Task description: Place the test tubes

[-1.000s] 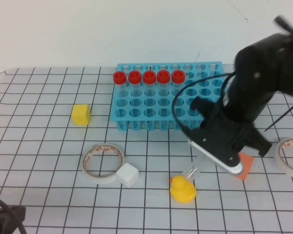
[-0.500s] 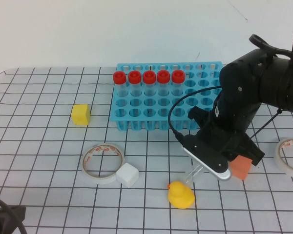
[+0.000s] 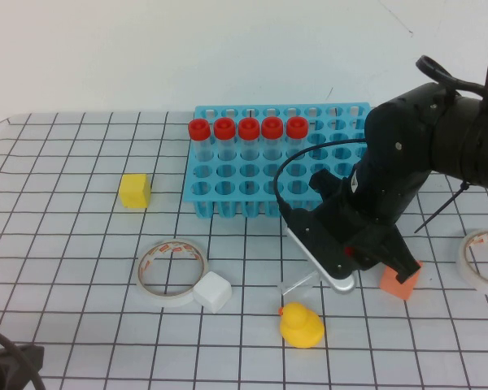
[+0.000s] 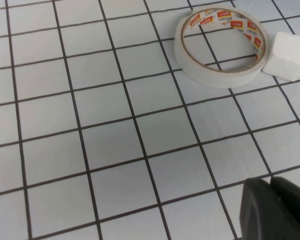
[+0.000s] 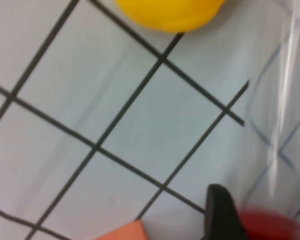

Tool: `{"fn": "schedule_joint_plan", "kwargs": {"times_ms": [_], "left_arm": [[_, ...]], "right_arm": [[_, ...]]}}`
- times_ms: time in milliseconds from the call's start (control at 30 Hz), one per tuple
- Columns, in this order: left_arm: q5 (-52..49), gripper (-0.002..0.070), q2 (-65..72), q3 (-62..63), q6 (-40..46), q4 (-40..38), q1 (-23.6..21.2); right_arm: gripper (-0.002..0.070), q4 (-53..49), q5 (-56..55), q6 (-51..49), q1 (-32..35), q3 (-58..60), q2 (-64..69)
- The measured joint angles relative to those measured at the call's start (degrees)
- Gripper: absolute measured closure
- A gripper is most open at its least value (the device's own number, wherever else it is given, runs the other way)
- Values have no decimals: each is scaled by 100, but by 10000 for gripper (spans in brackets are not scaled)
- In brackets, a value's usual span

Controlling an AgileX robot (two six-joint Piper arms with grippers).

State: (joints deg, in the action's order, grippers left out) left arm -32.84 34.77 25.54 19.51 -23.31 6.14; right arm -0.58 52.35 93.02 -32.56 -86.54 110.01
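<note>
My right gripper [image 3: 329,280] hangs low over the table in front of the blue rack [image 3: 342,110], shut on a clear test tube [image 3: 297,284] at its red-capped end. The tube sticks out leftward, just above the yellow duck [image 3: 301,325]. The right wrist view shows the red cap between the fingers of the right gripper [image 5: 262,215] and the glass tube [image 5: 280,115] reaching toward the duck [image 5: 170,12]. Several red-capped tubes [image 3: 250,134] stand in the rack's back row. My left gripper [image 4: 272,200] is shut and holds nothing, parked at the near left corner [image 3: 8,361].
An orange block [image 3: 398,282] lies just right of the right gripper. A tape roll [image 3: 172,272] and a white cube [image 3: 212,290] sit left of the duck. A yellow cube [image 3: 135,190] is left of the rack. Another tape roll [image 3: 481,258] lies at the right edge.
My right arm has shifted left with the tube. The tube has swung from pointing down at the duck to lying nearly level, pointing left.
</note>
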Motion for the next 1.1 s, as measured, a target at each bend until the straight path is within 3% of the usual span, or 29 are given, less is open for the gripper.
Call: {"fn": "schedule_joint_plan", "kwargs": {"times_ms": [133, 333, 433, 567, 767, 1000, 1100], "left_arm": [[22, 676, 0, -22, 11, -37, 0], [35, 676, 0, -22, 11, -49, 0], [38, 676, 0, -22, 11, -49, 0], [38, 676, 0, -22, 11, -75, 0], [38, 676, 0, -46, 11, -88, 0], [61, 676, 0, -55, 11, -88, 0], [61, 676, 0, -55, 37, -97, 0]], "right_arm": [[286, 58, -9, -83, -10, 0, 0], [275, 58, 2, -413, -10, 0, -57], [274, 296, 28, -1099, -10, 0, -288], [274, 1028, 28, -3134, -10, 0, -690], [274, 1602, 413, -7484, -10, 25, -788], [274, 1685, 691, -10574, -23, 126, -693], [274, 1469, 442, -11413, -23, 126, -682]]}}
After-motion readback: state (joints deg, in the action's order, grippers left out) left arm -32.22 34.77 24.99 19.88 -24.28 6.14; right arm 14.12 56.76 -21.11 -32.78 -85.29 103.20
